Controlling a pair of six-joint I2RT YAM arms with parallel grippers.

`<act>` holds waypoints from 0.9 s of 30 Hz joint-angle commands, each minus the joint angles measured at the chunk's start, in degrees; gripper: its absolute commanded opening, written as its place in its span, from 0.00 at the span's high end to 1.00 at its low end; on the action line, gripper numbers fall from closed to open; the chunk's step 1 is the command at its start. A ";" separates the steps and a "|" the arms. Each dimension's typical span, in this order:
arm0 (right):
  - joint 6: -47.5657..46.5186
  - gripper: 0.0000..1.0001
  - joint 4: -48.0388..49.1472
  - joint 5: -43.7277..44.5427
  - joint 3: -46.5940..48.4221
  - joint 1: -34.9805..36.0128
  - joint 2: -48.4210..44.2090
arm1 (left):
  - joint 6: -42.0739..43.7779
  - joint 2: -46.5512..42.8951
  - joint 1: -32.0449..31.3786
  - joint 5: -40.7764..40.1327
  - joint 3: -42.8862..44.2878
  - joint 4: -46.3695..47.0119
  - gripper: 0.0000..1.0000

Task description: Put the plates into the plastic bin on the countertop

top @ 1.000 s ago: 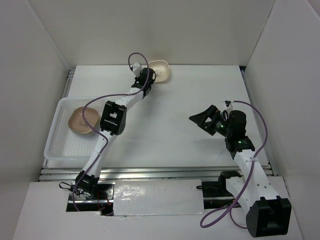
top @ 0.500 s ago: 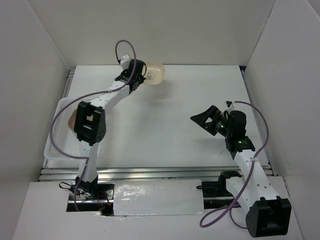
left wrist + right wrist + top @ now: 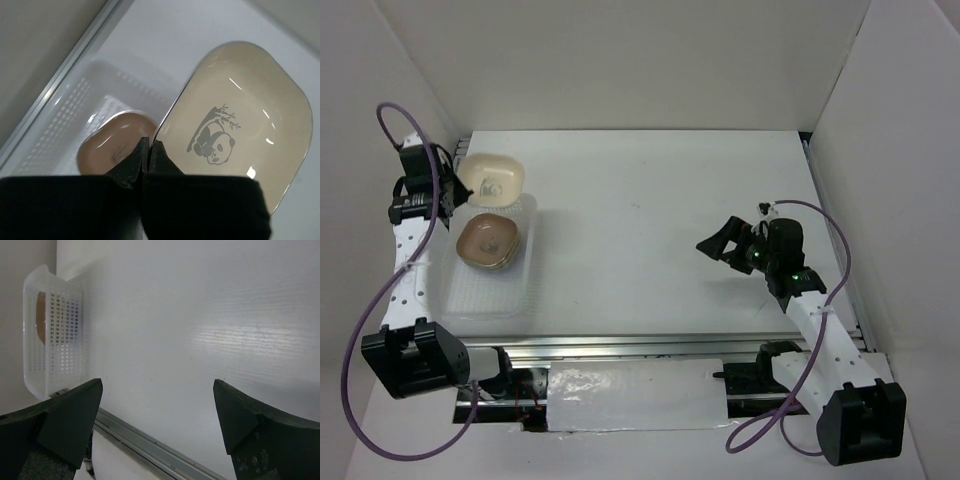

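My left gripper (image 3: 453, 193) is shut on the near rim of a cream plate (image 3: 492, 179) with a panda print and holds it tilted above the far end of the plastic bin (image 3: 485, 296). In the left wrist view the shut gripper (image 3: 150, 146) pinches the cream plate's (image 3: 240, 130) edge, with the bin (image 3: 70, 107) below. A brown plate (image 3: 487, 240) tops a stack inside the bin and also shows in the left wrist view (image 3: 112, 147). My right gripper (image 3: 716, 244) is open and empty above the countertop (image 3: 650, 200) at the right; in its own wrist view it (image 3: 157, 390) hangs over bare table.
White walls stand on the left, back and right. A metal rail (image 3: 650, 345) runs along the table's near edge. In the right wrist view the bin (image 3: 50, 335) lies far off, with the brown plate (image 3: 41, 317) showing through its ribbed wall.
My left arm has swung from the back middle of the table to the far left, carrying the cream plate over the bin's far end. The right arm has hardly moved.
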 commanded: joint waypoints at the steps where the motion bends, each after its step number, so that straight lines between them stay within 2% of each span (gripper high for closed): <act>1: -0.58 0.00 -0.40 -0.35 1.68 1.66 -1.48 | 12.53 -5.36 4.22 10.02 -9.22 4.21 1.00; 6: -0.40 0.00 -1.98 2.20 2.02 4.73 -2.53 | 17.13 -7.03 6.69 12.05 -13.47 4.56 1.00; 10: -1.01 0.00 -4.17 2.82 3.07 5.70 -3.24 | 16.08 -8.97 9.84 9.07 -19.26 6.50 1.00; 14: -0.93 0.00 -4.36 3.34 2.82 6.58 -4.47 | 15.03 -8.10 11.08 9.24 -20.07 8.26 0.99; 16: -1.36 0.00 -4.71 3.17 2.90 7.02 -4.56 | 13.80 -6.44 12.57 9.25 -19.19 8.27 0.89; 20: -1.45 0.00 -4.53 3.78 2.90 7.38 -4.03 | 11.77 -5.37 13.54 9.86 -17.87 8.62 0.83; 23: -1.19 0.00 -4.01 3.52 2.99 7.64 -3.59 | 11.60 -5.46 13.54 8.81 -16.90 7.56 0.69; 26: -0.49 0.00 -3.13 3.78 2.90 7.81 -3.33 | 11.16 -6.95 13.72 6.97 -17.34 7.39 0.61; 27: -0.49 0.00 -2.95 3.70 3.25 7.99 -3.15 | 10.55 -7.39 13.63 6.52 -17.26 7.21 0.54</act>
